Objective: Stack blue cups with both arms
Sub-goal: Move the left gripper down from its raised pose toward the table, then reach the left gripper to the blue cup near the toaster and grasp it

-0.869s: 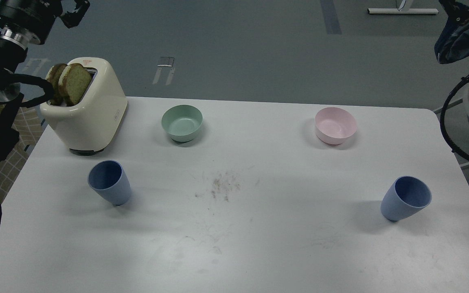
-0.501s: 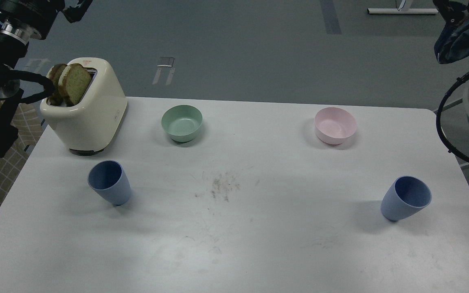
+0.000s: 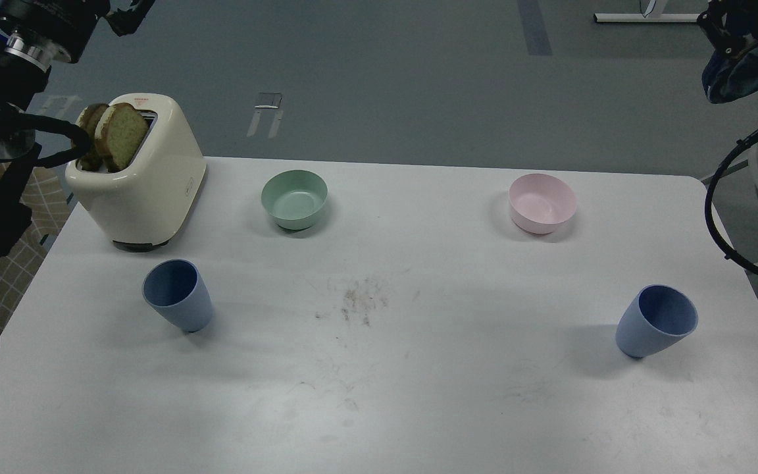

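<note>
Two blue cups stand upright and apart on the white table [image 3: 418, 395]. The left blue cup [image 3: 178, 294] is in front of the toaster. The right blue cup [image 3: 656, 320] is near the table's right edge. Both are empty. My left arm is raised at the top left corner. Its gripper [image 3: 130, 14] is cut by the top edge, high above and behind the toaster, far from the left cup. My right arm is at the top right corner. Its gripper [image 3: 721, 23] is dark and cut off, far from the right cup. Neither gripper shows anything held.
A cream toaster [image 3: 139, 178] with two bread slices [image 3: 112, 135] stands at the back left. A green bowl [image 3: 294, 199] and a pink bowl [image 3: 542, 203] sit along the back. Black cables [image 3: 724, 217] hang off the right edge.
</note>
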Controlling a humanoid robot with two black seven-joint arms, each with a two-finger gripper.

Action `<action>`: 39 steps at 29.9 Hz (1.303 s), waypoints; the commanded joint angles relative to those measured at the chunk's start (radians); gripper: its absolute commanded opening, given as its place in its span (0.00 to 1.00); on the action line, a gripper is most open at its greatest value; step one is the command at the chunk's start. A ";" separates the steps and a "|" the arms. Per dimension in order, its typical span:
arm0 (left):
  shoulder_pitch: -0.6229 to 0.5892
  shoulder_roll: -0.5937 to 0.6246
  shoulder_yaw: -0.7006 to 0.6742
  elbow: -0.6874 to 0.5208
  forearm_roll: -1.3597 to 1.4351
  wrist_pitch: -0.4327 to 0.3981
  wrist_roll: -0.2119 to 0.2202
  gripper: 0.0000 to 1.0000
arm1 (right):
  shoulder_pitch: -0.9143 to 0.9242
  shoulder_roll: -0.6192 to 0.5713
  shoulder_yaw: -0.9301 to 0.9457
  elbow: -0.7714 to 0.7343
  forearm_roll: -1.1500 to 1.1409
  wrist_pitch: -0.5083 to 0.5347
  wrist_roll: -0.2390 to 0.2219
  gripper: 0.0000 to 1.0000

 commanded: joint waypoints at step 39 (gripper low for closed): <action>0.418 0.706 0.156 -0.701 1.352 0.000 -0.173 0.87 | -0.148 -0.003 0.055 0.005 0.004 0.000 0.055 1.00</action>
